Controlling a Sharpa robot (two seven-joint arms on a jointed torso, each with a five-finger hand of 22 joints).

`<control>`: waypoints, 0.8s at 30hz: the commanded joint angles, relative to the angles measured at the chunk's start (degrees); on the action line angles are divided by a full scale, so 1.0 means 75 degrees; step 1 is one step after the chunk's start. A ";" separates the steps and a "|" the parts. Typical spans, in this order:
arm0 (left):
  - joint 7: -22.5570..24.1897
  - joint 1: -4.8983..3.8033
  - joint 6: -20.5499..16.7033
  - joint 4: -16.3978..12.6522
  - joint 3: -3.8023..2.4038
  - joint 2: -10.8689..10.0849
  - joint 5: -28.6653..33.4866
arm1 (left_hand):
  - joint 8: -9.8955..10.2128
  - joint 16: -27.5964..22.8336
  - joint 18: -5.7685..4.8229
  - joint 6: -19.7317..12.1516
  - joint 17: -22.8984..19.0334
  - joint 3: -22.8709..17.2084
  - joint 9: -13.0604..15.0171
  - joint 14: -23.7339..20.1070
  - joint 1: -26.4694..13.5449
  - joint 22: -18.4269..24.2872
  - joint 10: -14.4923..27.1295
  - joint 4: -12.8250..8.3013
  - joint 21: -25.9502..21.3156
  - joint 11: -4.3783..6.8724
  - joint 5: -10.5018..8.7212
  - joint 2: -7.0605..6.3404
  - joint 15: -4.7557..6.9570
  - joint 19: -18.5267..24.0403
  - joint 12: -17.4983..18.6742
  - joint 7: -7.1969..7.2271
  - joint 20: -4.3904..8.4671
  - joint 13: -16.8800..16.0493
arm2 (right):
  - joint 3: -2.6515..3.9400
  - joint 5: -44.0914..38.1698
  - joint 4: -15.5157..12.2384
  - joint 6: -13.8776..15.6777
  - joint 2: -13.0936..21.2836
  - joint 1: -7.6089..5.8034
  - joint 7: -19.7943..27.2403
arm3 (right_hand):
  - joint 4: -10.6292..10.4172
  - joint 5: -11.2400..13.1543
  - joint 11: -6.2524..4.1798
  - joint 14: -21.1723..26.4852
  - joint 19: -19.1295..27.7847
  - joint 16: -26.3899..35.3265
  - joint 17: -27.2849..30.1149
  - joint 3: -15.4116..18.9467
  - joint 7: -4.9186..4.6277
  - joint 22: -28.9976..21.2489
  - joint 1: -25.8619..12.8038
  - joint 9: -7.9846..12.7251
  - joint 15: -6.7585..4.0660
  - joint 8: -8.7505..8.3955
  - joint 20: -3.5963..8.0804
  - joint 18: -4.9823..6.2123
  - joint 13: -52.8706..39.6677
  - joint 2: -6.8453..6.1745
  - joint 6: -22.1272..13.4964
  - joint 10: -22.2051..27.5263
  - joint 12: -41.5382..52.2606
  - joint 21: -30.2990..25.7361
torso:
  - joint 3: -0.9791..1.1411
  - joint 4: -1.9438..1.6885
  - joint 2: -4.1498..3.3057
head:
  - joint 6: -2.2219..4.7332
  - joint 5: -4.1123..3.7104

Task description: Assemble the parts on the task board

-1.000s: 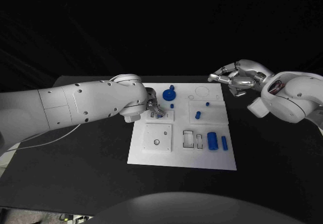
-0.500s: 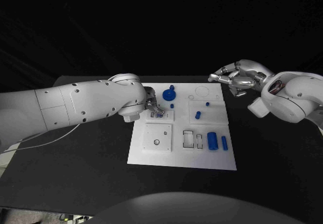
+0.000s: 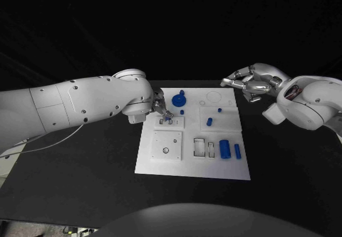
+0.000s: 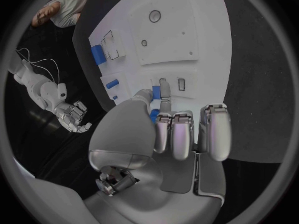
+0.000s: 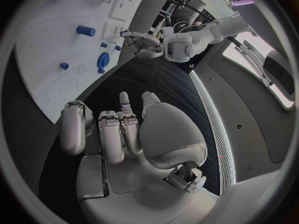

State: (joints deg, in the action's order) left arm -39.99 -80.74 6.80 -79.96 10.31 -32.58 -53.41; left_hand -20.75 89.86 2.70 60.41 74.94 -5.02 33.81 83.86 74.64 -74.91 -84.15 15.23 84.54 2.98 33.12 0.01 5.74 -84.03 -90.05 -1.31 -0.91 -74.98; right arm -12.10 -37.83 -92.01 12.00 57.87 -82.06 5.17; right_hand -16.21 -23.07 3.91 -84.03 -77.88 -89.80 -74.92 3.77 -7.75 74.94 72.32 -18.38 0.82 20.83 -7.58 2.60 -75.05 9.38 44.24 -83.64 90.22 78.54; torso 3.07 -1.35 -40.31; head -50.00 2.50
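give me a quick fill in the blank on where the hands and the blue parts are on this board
1. The silver left hand works over the white task board, while the silver right hand hovers over the ____ table.
2. The round blue gear-like part lies on the board's ____ half, away from the robot.
3. The large blue cylinder lies beside a ____ blue bar.

Missing words: black; far; thinner

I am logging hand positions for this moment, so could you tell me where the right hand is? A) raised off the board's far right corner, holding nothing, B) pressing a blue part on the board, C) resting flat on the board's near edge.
A: the right hand hangs beyond the task board's far right corner, fingers curled and empty.
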 commanded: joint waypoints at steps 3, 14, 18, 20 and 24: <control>-0.0508 -0.0027 0.0728 0.0087 -0.0010 0.0089 0.0640 | -0.0019 0.0018 -0.0043 0.0090 0.2008 -0.0072 0.0015 0.0818 0.0096 -0.0710 -0.0780 0.0001 -0.0041 0.0047 0.0028 0.0027 0.0055 -0.0072 0.0007 0.0066 0.0069 -0.2003 | -0.0001 -0.0014 0.0004 -0.0110 -0.0014 0.0005 0.0004 | 0.0002 -0.0049 -0.0001 -0.0796 0.0054 -0.0026 -0.2011 -0.0040 -0.0020 0.1367 0.0101 -0.0012 0.0038 0.0032 0.0005 0.0135 -0.1993 0.0006 0.0056 -0.0848 -0.0030 -0.0040 | -0.0008 -0.0005 -0.0008 | 0.0000 -0.0023; -0.0576 -0.0034 0.0814 0.0202 -0.0014 0.0161 0.0736 | -0.0012 0.0018 -0.0049 0.0079 0.2008 -0.0097 0.0024 0.0818 0.0108 -0.0737 -0.0780 -0.0015 -0.0026 0.0047 0.0016 0.0004 0.0056 -0.0088 0.0007 0.0064 0.0071 -0.2003 | -0.0001 0.0001 0.0057 -0.0126 -0.0058 0.0016 0.0021 | 0.0000 -0.0050 0.0000 -0.0796 0.0053 -0.0026 -0.2011 -0.0042 -0.0020 0.1367 0.0105 -0.0013 0.0039 0.0032 0.0005 0.0135 -0.1993 0.0009 0.0059 -0.0848 -0.0030 -0.0040 | -0.0002 -0.0006 -0.0003 | 0.0000 -0.0007; -0.0591 -0.0033 0.0795 0.0246 -0.0013 0.0188 0.0682 | -0.0012 0.0018 -0.0049 0.0079 0.2008 -0.0097 0.0024 0.0818 0.0108 -0.0737 -0.0780 -0.0015 -0.0026 0.0047 0.0016 0.0004 0.0056 -0.0088 0.0007 0.0064 0.0071 -0.2003 | -0.0001 0.0004 0.0065 -0.0125 -0.0077 0.0022 0.0034 | -0.0001 -0.0050 0.0001 -0.0796 0.0057 -0.0026 -0.2011 -0.0043 -0.0020 0.1365 0.0107 -0.0013 0.0039 0.0032 0.0004 0.0136 -0.1993 0.0011 0.0060 -0.0848 -0.0030 -0.0044 | -0.0004 -0.0007 -0.0004 | 0.0000 -0.0011; -0.0601 -0.0032 0.0786 0.0268 -0.0012 0.0197 0.0661 | -0.0009 0.0018 -0.0048 0.0073 0.2008 -0.0106 0.0026 0.0818 0.0112 -0.0732 -0.0780 -0.0018 -0.0030 0.0047 0.0012 0.0001 0.0056 -0.0085 0.0007 0.0062 0.0072 -0.2003 | -0.0001 0.0004 0.0068 -0.0125 -0.0084 0.0024 0.0039 | -0.0001 -0.0050 0.0001 -0.0796 0.0057 -0.0026 -0.2011 -0.0043 -0.0020 0.1365 0.0107 -0.0013 0.0039 0.0032 0.0004 0.0136 -0.1993 0.0011 0.0060 -0.0848 -0.0030 -0.0044 | -0.0005 -0.0004 -0.0003 | 0.0000 -0.0005; -0.0637 -0.0031 0.0789 0.0313 -0.0011 0.0217 0.0624 | -0.0009 0.0018 -0.0048 0.0073 0.2008 -0.0106 0.0026 0.0818 0.0112 -0.0732 -0.0780 -0.0018 -0.0030 0.0047 0.0012 0.0001 0.0056 -0.0085 0.0007 0.0062 0.0072 -0.2003 | -0.0001 0.0005 0.0074 -0.0123 -0.0088 0.0027 0.0044 | -0.0001 -0.0050 0.0001 -0.0796 0.0057 -0.0026 -0.2011 -0.0043 -0.0020 0.1365 0.0107 -0.0013 0.0039 0.0032 0.0004 0.0136 -0.1993 0.0011 0.0060 -0.0848 -0.0030 -0.0044 | -0.0007 -0.0006 -0.0004 | 0.0000 -0.0010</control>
State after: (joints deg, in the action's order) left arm -40.02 -80.92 11.63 -77.63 10.26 -31.11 -48.86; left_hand -20.68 89.86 2.69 60.42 74.92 -5.40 33.91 83.86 75.01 -74.90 -84.15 15.16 84.54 2.98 32.93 0.07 5.74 -84.03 -90.05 -1.32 -0.91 -74.98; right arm -12.11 -37.73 -91.46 11.96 57.26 -81.92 5.13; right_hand -16.21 -23.07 4.01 -84.03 -77.88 -89.80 -74.91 3.77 -7.75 74.92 72.57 -18.42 0.82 20.83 -7.58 2.60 -75.10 9.63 44.24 -83.54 90.20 78.54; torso 3.03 -1.38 -40.34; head -50.00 2.44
